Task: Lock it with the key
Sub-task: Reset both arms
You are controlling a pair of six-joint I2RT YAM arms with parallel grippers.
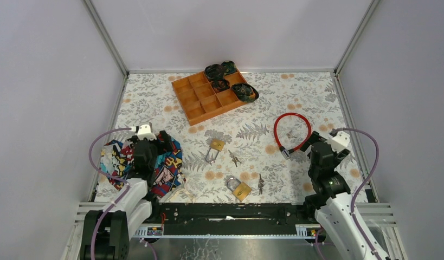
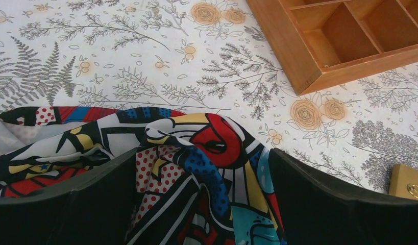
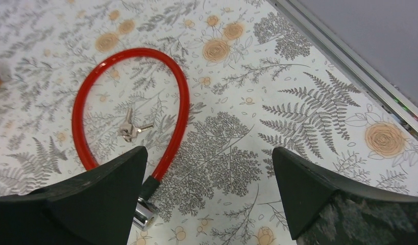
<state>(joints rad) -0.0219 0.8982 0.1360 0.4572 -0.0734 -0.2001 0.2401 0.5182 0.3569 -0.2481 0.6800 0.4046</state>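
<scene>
My right gripper (image 3: 209, 155) hangs open over the red cable lock (image 3: 185, 102); its keys (image 3: 130, 129), probably thin and slippery, want pinching by the flat head

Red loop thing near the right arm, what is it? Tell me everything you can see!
It is a red cable lock: a bendy cable, shiny red plastic by its look, curved into a closed loop and lying flat on the flowery tablecloth. One end shows a black collar and the silver metal lock that joins both ends; the other is hidden behind a finger of the right hand. A small bunch of keys lies inside the loop, not touching it.
</scene>
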